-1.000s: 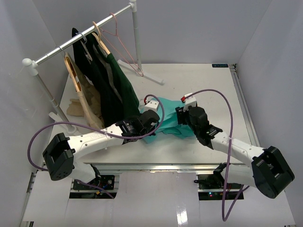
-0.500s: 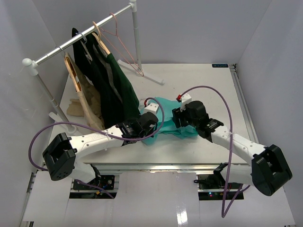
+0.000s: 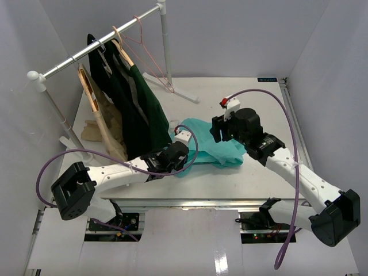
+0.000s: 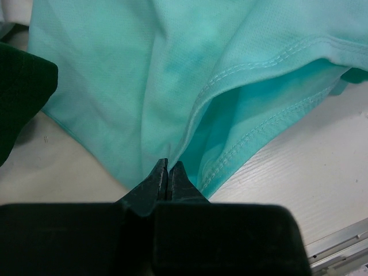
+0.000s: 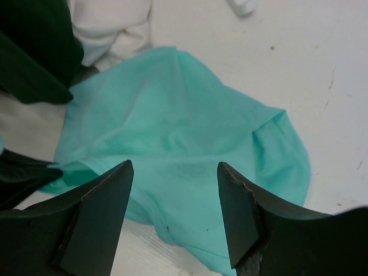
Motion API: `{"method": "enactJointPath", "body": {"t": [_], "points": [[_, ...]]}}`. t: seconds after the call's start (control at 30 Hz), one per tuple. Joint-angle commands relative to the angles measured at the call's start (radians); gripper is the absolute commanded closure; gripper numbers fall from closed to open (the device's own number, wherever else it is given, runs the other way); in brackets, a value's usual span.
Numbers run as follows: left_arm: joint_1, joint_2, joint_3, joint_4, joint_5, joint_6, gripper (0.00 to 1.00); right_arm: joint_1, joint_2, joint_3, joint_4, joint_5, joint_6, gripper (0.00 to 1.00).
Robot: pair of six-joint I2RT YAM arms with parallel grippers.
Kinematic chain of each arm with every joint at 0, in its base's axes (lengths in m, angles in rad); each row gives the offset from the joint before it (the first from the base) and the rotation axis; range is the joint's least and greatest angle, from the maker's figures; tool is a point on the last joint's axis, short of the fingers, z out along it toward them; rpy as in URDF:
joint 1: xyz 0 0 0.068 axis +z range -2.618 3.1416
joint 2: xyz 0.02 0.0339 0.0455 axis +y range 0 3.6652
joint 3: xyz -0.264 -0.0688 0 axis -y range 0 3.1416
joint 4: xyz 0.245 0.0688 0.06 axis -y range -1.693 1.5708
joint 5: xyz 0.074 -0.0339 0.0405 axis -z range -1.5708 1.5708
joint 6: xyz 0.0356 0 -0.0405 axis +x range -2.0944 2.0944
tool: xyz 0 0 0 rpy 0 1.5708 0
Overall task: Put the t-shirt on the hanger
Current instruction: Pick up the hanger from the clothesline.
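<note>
The teal t-shirt (image 3: 214, 148) lies crumpled on the table, in front of the clothes rack. My left gripper (image 3: 185, 163) is at its near-left edge. In the left wrist view the jaws (image 4: 168, 168) are shut on a fold of the t-shirt (image 4: 172, 75) beside a stitched hem. My right gripper (image 3: 219, 137) hovers above the shirt's right part, open, with nothing between its fingers (image 5: 112, 207); the t-shirt (image 5: 184, 149) shows below them. The pink wire hanger (image 3: 150, 57) hangs bare on the rail, at its right end.
A metal rail (image 3: 98, 43) on white stands crosses the back left. Dark green garments (image 3: 138, 109) and a tan one (image 3: 103, 123) hang from it on wooden hangers, close to my left arm. Dark green cloth (image 4: 23, 92) lies just left of the shirt.
My right gripper has risen higher above the t-shirt, its jaws a little wider. The left gripper has pulled slightly toward the near edge, still holding the fabric.
</note>
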Motion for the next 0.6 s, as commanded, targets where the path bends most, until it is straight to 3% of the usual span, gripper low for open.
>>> {"method": "enactJointPath", "body": {"t": [0.0,0.37,0.57], "points": [[0.006,-0.081,-0.048,0.070,0.027,0.020,1.00,-0.002,0.035,0.192,-0.007,0.094,-0.002,0.33],[0.006,-0.023,-0.063,0.119,0.045,0.028,1.00,0.001,0.240,0.572,0.181,-0.107,-0.051,0.33],[0.006,-0.006,-0.057,0.119,0.056,0.032,1.00,0.004,0.382,0.665,0.289,-0.172,-0.075,0.34]]}}
